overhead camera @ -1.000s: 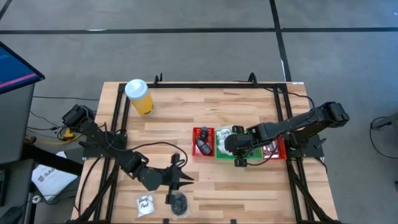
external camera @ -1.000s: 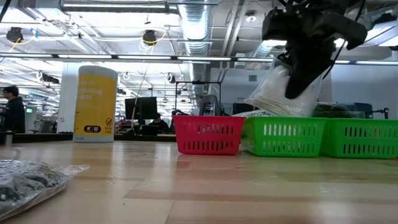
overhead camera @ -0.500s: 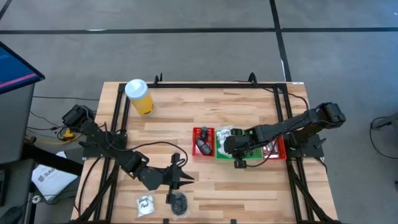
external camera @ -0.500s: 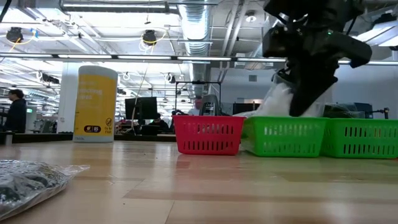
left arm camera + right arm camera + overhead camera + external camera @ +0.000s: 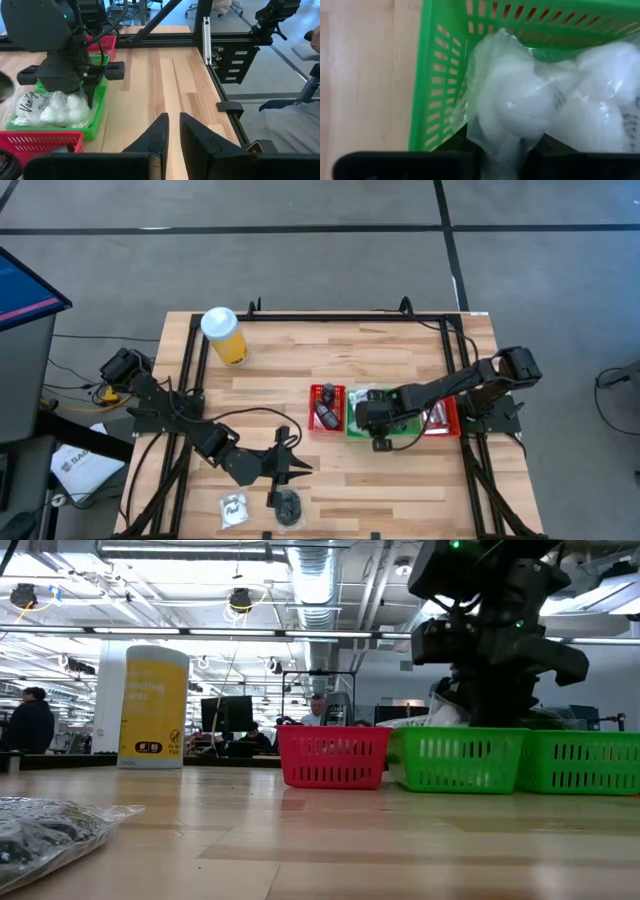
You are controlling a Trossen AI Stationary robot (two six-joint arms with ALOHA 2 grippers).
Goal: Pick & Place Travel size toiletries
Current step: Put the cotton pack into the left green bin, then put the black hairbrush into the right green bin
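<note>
right pincer (image 5: pixel 480 705) tips hidden in green tray (image 5: pixel 458 760)

This is a robotics lab set up in a large open industrial hall — not a home or a shop. A butcher-block table (image 5: pixel 300 380) stands on a grey concrete floor marked with dark tape lines, fenced by a black metal frame (image 5: pixel 330 315) that carries the arm mounts and loose cables. The level view past the table shows exposed silver ducting (image 5: pixel 318 580), pipes and long strip lights under a bare ceiling, rows of desks with monitors (image 5: pixel 225 712), and a person (image 5: pixel 30 725) standing far off — a shared workspace. A screen (image 5: pixel 25 290) sits beside the table.
</note>
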